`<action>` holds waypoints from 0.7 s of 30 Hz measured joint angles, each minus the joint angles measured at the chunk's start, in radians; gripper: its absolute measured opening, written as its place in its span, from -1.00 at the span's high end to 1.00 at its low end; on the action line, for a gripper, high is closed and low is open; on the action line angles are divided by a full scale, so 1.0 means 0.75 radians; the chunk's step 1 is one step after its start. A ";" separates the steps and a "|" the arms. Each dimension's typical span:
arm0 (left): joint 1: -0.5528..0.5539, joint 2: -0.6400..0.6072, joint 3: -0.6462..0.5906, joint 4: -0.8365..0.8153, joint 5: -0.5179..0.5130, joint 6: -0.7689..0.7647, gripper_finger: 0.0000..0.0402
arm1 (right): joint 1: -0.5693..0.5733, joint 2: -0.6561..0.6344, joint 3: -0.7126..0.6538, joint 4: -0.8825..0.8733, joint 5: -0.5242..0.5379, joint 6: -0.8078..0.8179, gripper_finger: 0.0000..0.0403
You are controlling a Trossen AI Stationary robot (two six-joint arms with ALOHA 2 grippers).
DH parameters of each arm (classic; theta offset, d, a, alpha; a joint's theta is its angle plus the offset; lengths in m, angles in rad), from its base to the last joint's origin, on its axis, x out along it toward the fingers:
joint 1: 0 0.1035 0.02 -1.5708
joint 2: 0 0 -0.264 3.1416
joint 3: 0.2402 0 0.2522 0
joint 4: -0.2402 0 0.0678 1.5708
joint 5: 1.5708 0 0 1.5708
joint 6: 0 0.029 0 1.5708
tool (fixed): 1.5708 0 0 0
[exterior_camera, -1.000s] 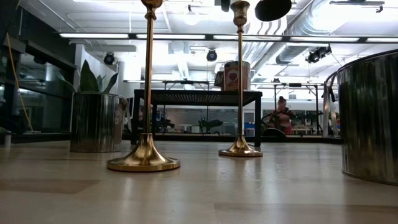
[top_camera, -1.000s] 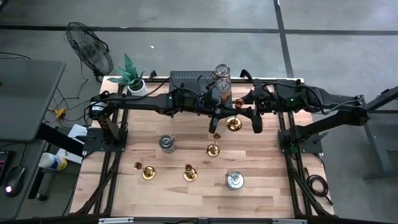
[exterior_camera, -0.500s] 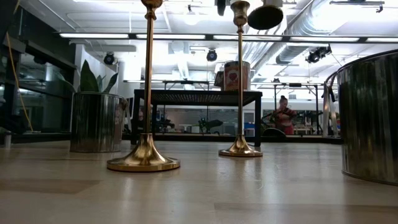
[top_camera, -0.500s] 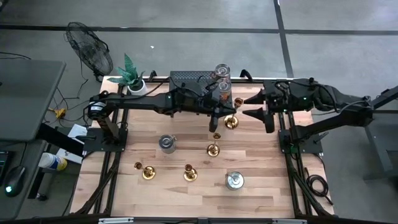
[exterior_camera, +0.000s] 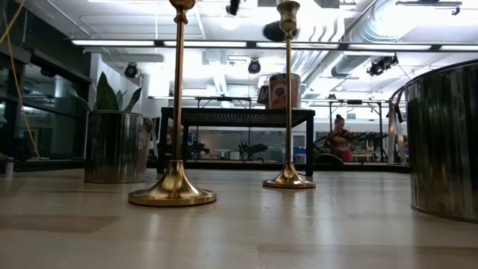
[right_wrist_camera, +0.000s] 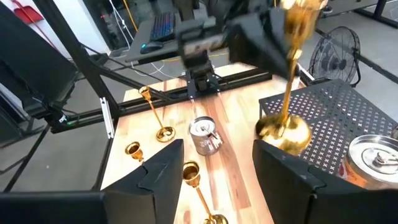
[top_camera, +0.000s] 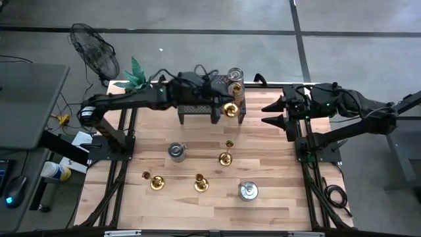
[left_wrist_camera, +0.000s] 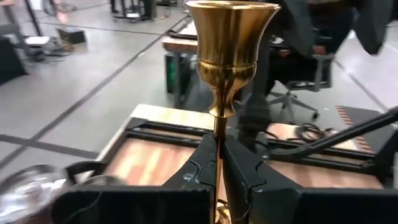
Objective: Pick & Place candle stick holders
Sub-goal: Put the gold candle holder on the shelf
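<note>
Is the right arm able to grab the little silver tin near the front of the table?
Probably yes. The right gripper hangs open at the table's right edge, holding nothing, and bare wood lies between it and the silver tin. The tall candle holder stands off to one side.

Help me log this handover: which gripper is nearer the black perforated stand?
Left. The left gripper holds a candle holder over the black perforated stand; the right gripper waits, open, off to its side.

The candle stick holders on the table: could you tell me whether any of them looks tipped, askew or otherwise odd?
None on the table does: the three holders stand upright. A fourth holder is off the table, carried upright in the left gripper over the black perforated stand.
</note>
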 joint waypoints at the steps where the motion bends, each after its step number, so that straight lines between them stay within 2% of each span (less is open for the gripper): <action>1: 0.013 -0.018 0.000 -0.031 -0.007 0.013 1.00 | 0.000 0.000 0.000 -0.003 -0.001 0.000 0.09; 11: 0.166 -0.123 0.000 -0.275 -0.020 0.083 1.00 | 0.000 0.000 0.000 -0.042 -0.005 0.011 0.09; 21: 0.315 -0.124 -0.043 -0.311 0.008 0.088 1.00 | 0.000 0.000 0.000 -0.041 0.008 0.011 0.09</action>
